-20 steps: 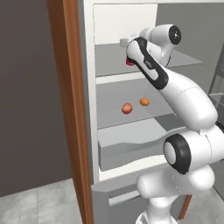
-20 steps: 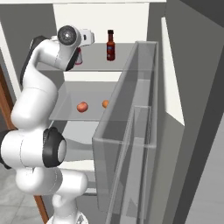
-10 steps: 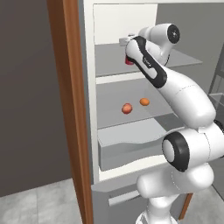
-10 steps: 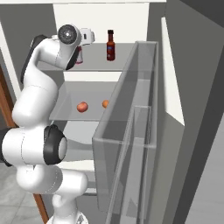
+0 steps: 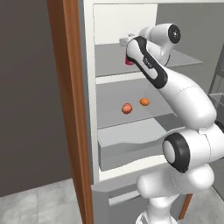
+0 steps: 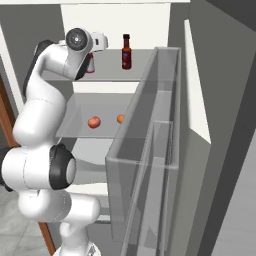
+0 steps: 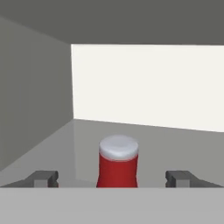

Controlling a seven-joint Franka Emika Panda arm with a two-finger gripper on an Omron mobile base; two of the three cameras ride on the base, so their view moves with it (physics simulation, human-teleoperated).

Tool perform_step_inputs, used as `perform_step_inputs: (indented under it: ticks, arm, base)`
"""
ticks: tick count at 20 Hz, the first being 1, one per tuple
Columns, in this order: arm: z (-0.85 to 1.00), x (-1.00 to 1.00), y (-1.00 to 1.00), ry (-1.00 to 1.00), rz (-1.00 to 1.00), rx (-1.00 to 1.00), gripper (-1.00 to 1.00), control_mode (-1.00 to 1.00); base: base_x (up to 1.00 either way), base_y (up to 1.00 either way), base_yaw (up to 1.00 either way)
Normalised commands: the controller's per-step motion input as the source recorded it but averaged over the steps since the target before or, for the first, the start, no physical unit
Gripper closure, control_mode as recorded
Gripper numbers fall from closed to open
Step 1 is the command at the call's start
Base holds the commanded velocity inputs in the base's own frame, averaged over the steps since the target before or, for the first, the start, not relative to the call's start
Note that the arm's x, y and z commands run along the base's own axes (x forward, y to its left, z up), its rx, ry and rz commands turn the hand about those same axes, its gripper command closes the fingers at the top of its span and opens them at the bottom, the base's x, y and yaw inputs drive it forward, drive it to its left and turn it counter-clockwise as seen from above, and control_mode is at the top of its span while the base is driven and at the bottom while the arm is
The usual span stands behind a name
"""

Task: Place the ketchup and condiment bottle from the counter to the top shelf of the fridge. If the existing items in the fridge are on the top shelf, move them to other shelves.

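Observation:
The ketchup [image 7: 118,166], bright red with a white cap, stands upright on the fridge's top shelf [image 5: 109,61]. My gripper [image 7: 117,178] is open, one fingertip wide on each side of the ketchup and neither touching it. From the right base view, the ketchup [image 6: 91,65] peeks out behind the hand at the left of the top shelf [image 6: 110,75]. The condiment bottle [image 6: 126,52] stands upright to its right on the same shelf. The existing items, a pinkish-red fruit [image 5: 127,108] and an orange fruit [image 5: 144,101], lie one shelf lower. The counter is out of view.
The fridge's white frame [image 5: 89,87] and a brown wooden panel [image 5: 65,109] stand to the left. A grey drawer [image 5: 127,151] sits under the fruit shelf. The open door's clear racks [image 6: 150,165] rise close on the right.
The jaws have spread from shut on the ketchup to wide open, letting it go. The bottle stays standing on the top shelf. The arm has barely moved.

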Motion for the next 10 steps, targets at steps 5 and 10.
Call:
perform_step_inputs:
  ticks: [5,10]
  arm:
    - [0.0,-0.52,0.0,-0.01,0.0,0.0,-1.0,-1.0]
    - [0.0,-1.0,-0.01,-0.04,0.0,0.0,-1.0,-1.0]
  base:
    - [0.0,0.0,0.0]
    - [0.0,0.0,0.0]
